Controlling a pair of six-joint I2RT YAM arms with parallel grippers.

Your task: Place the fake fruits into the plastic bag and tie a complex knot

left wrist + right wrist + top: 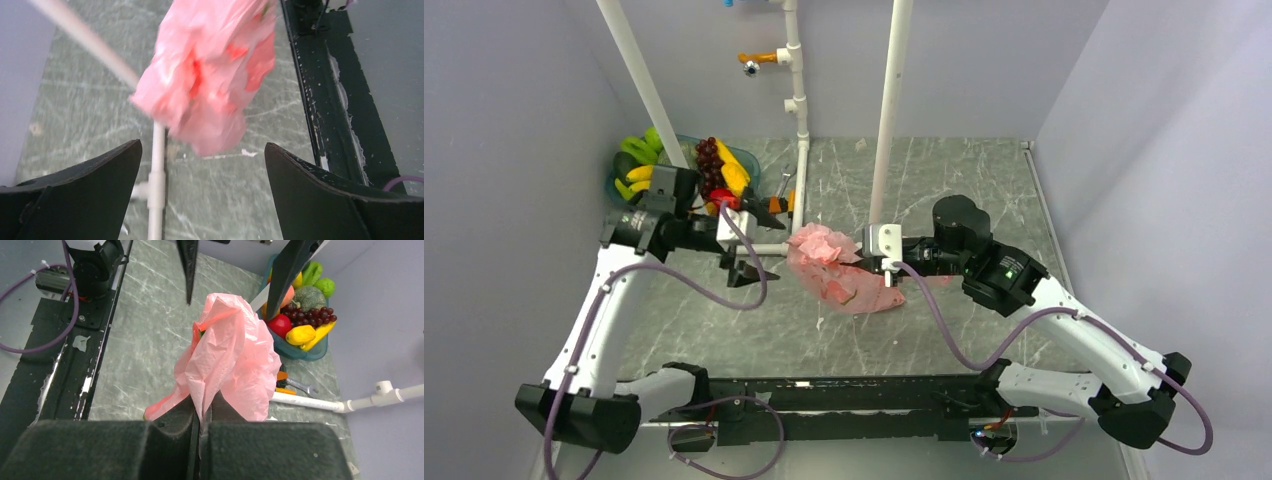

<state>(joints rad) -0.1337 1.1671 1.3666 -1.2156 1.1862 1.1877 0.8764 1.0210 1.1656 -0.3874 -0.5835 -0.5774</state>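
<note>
From above, your plastic bag is mid-desk, long axis 10 to 4 o'clock, both forearms levelled at it. Left wrist: left pincer gapes wide, bag at 12. Right wrist: right pincer clamps the bag's film, fake fruits at 1 o'clock

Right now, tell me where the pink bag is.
In the top view the plastic bag is mid-table, pinched in the right gripper, just to the right of the open left gripper.
</note>
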